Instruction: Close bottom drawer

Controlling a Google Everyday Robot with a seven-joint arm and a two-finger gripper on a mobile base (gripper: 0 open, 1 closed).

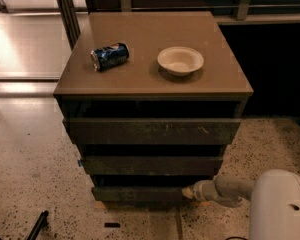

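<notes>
The bottom drawer (140,194) is the lowest of three dark drawers in the cabinet; it stands pulled out a little, its flat front just above the floor. My gripper (190,191) is at the end of the white arm coming in from the lower right, and its tip touches the right end of the bottom drawer's front. Above it are the plain middle drawer (150,165) and the wide top drawer (152,131) with pale scratch marks; both stand slightly out.
A blue can (110,56) lies on its side and a white bowl (180,60) stands on the cabinet top (140,79). A dark tool (37,224) lies on the speckled floor at lower left. My white arm body (280,209) fills the lower right corner.
</notes>
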